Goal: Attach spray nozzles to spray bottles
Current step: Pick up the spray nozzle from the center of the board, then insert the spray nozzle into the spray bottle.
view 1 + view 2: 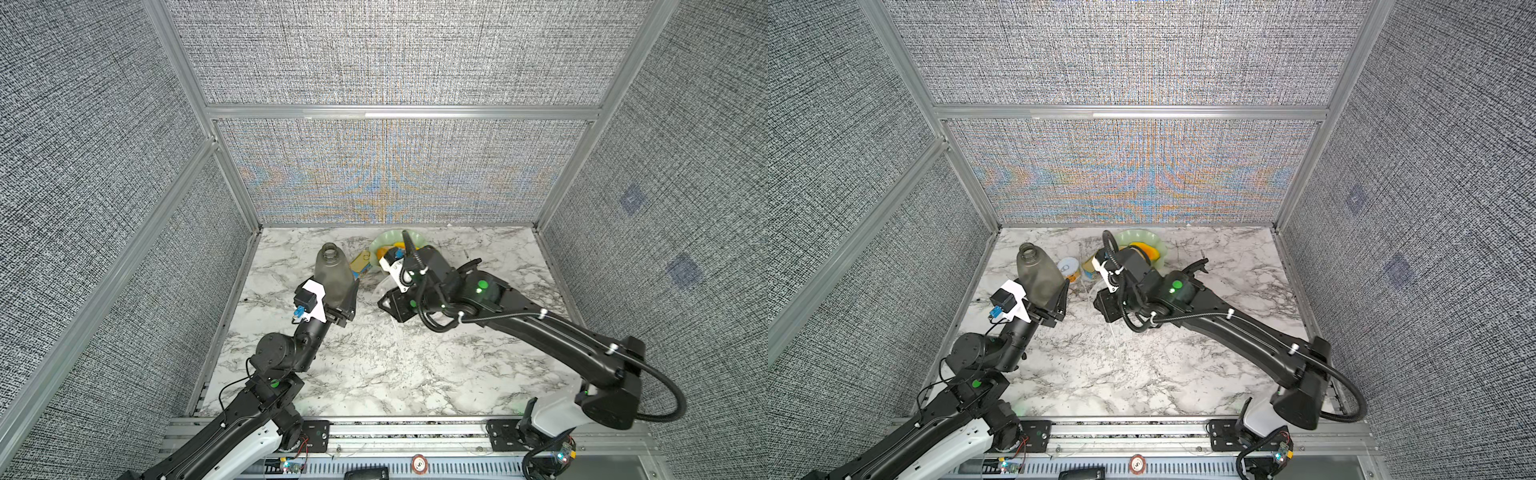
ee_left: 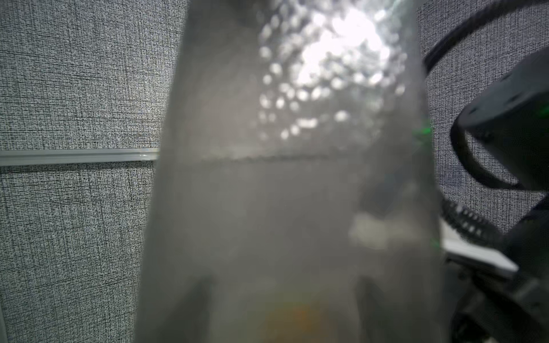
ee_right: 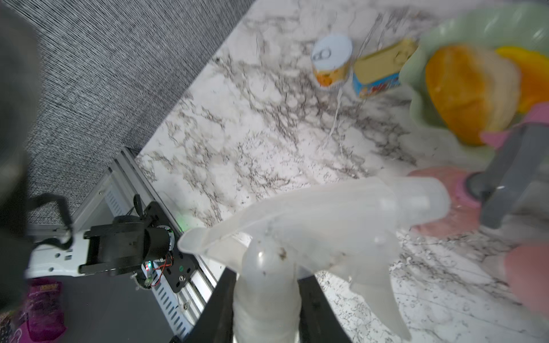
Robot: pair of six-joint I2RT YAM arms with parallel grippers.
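- Right wrist view tells the most: the right gripper has its jaws clenched on the collar of the pale nozzle and holds it lifted over the marble table.
- In both top views the left gripper grasps the smoky grey bottle low on its body. It holds the bottle in the air, tilted, with the open neck toward the back wall and no nozzle on it.
- My judgement: this pair is picked up but not joined. The nozzle is well apart from the neck, so putting in the tube and screwing down are left.
- The grey-and-pink nozzle sits at the mouth of a pink bottle that stands on the table. It is blurred and partly cut off, so I cannot tell if it is screwed on.
- A pink shape at the frame edge may be another bottle.
- A black shape behind the right arm may be the black nozzle, but it is too small to be sure.
- The left wrist view is almost filled by the blurred grey bottle, and the jaws show only as dark shadows through the plastic.
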